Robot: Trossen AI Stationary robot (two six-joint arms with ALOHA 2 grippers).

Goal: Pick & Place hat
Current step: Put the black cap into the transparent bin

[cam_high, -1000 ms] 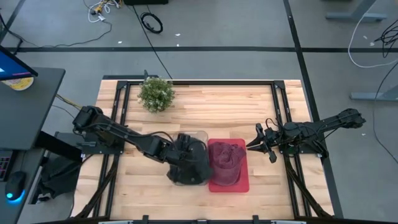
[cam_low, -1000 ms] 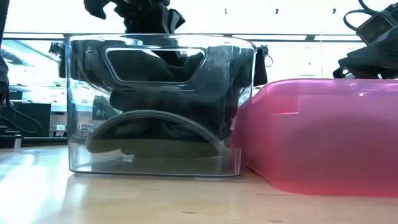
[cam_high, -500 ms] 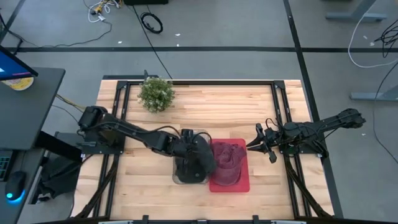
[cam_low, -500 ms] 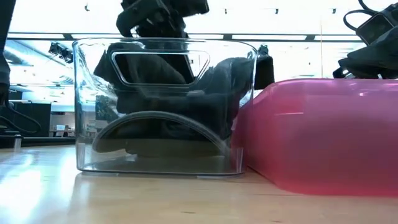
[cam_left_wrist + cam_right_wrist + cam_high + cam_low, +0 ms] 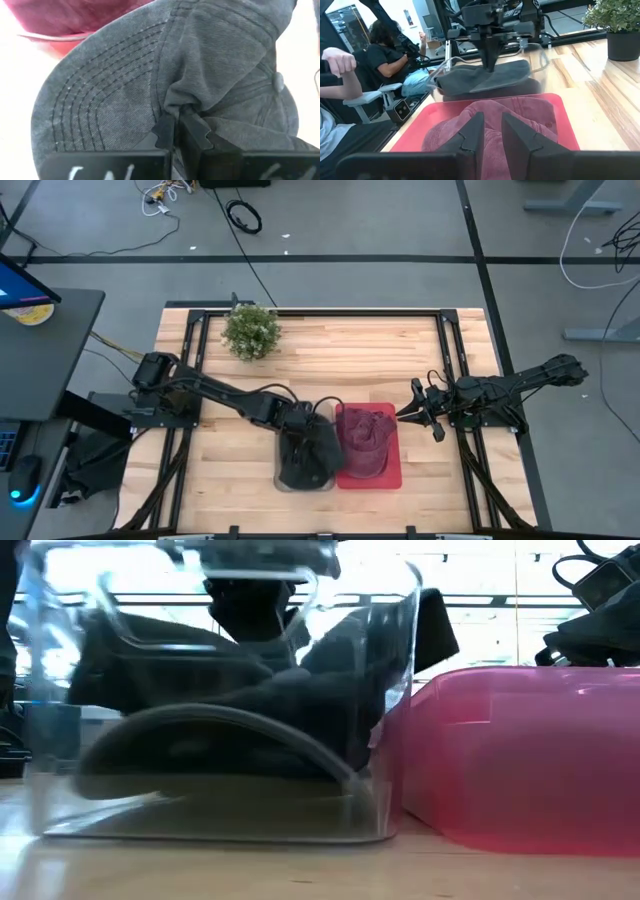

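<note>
Left wrist view: left tool [image 5: 175, 131] pinches grey hat [image 5: 125, 90], brim edge cut off

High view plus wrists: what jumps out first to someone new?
The left gripper, shut on the crown fabric of the grey hat, holds it in the clear bin near the table's front middle. Right beside the bin sits the pink tray with a maroon hat in it. The right gripper waits open by the tray's right side, and a potted plant stands at the back left.

Left arm stretched across the table, fingers [image 5: 172, 132] pinched together, right arm [image 5: 500, 392] waiting, fingers [image 5: 470, 131] apart
</note>
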